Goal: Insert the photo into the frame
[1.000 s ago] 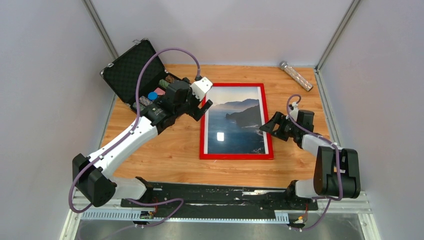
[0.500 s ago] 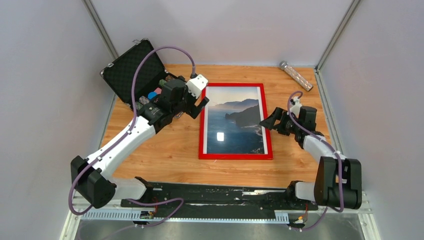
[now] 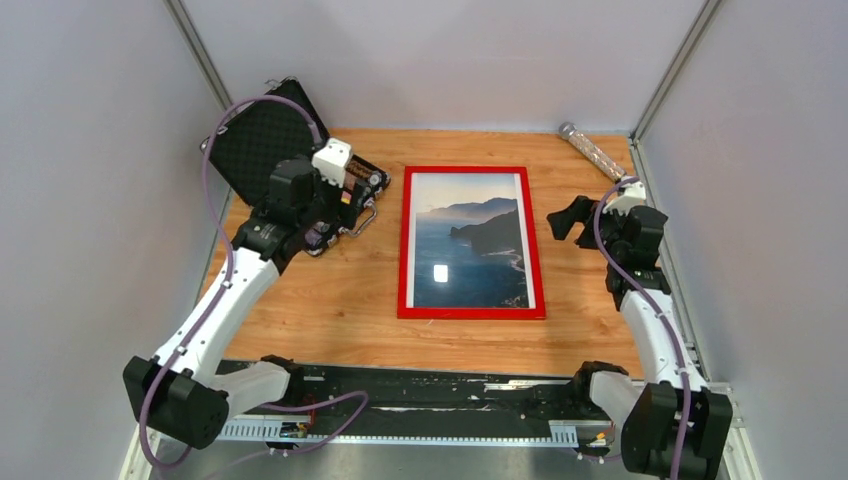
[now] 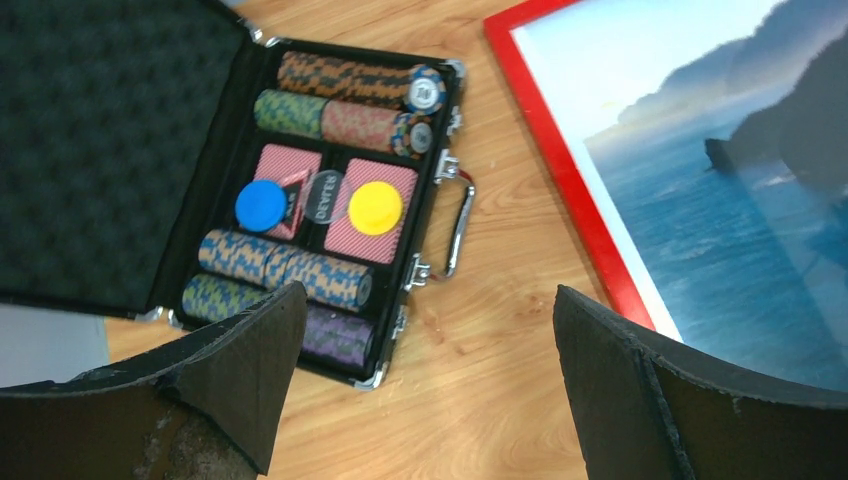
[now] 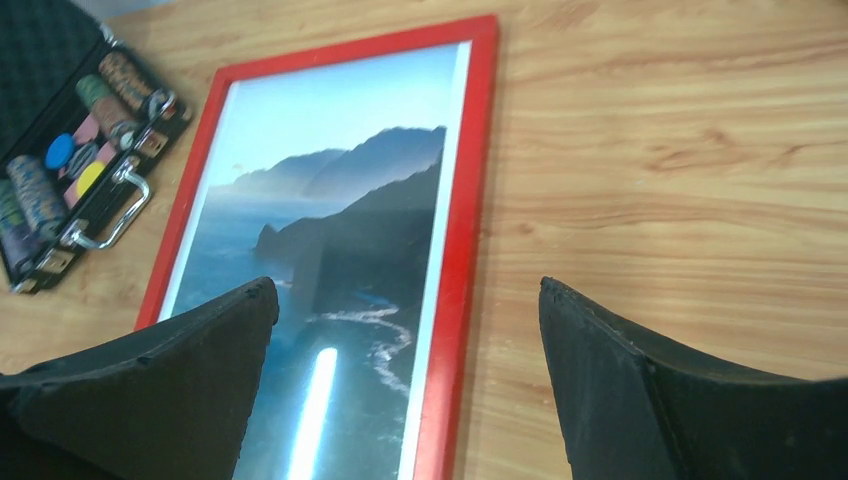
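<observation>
our left gripper (image 4: 430,335) and right gripper (image 5: 405,300) hang with jaws wide apart, holding nothing, one on either side of the frame (image 3: 470,313). the photo (image 3: 470,240) lies flat inside it on the table (image 3: 320,300). we judge it seated, so arms should lift clear without nudging the red edge.

1. The left arm (image 3: 215,305), white-shelled with black joints, stretches forward from its base, a purple cable (image 3: 212,190) looping above it.
2. The left hand (image 3: 345,200), black and two-fingered, tilts downward from the wrist with its jaws spread wide and nothing between them.
3. Its fingers (image 4: 250,370) are blunt, scuffed black wedges.
4. The right arm (image 3: 650,325), of the same build, rises nearly straight ahead of its base.
5. The right hand (image 3: 565,215) points sideways toward the left hand, jaws wide apart and empty.
6. Its fingers (image 5: 640,390) are smooth black wedges, angled down at the counter.
</observation>
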You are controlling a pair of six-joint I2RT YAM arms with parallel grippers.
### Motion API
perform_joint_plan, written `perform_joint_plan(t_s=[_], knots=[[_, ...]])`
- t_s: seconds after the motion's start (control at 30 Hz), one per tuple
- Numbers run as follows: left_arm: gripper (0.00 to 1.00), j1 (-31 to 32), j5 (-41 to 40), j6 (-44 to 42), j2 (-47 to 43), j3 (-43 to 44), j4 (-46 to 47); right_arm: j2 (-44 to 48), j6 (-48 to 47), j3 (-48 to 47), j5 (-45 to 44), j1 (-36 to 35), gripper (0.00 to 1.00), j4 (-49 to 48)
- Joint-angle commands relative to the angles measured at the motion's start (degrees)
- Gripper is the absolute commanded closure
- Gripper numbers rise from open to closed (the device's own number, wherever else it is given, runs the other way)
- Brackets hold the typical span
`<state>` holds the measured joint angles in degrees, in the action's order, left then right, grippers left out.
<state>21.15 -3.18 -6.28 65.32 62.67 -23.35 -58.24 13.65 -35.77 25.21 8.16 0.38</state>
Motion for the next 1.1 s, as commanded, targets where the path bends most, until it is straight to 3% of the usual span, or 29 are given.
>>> perform_joint_plan(t_s=[0.0,0.1,0.3,0.73,1.07], knots=[[0.00,-5.39,2.57,5.75,-3.54,-1.91,2.44,3.87,-2.17,-2.93,-8.23,1.22,0.00,-0.63],[0.00,-6.65,0.02,6.63,-4.54,-2.74,2.99,6.43,-0.54,-2.96,-13.76,2.25,0.00,1.46],[0.00,-8.31,-3.65,9.07,-8.06,-5.58,5.42,11.96,-3.31,-2.19,-16.72,3.39,0.00,4.42],[0.00,-9.37,-10.08,6.41,-17.70,-13.58,11.42,21.80,-8.72,-1.50,-9.39,3.70,0.00,9.46],[0.00,-9.37,-13.11,4.45,-20.23,-18.90,18.41,22.31,-11.35,-1.39,-12.12,4.35,0.00,8.68]])
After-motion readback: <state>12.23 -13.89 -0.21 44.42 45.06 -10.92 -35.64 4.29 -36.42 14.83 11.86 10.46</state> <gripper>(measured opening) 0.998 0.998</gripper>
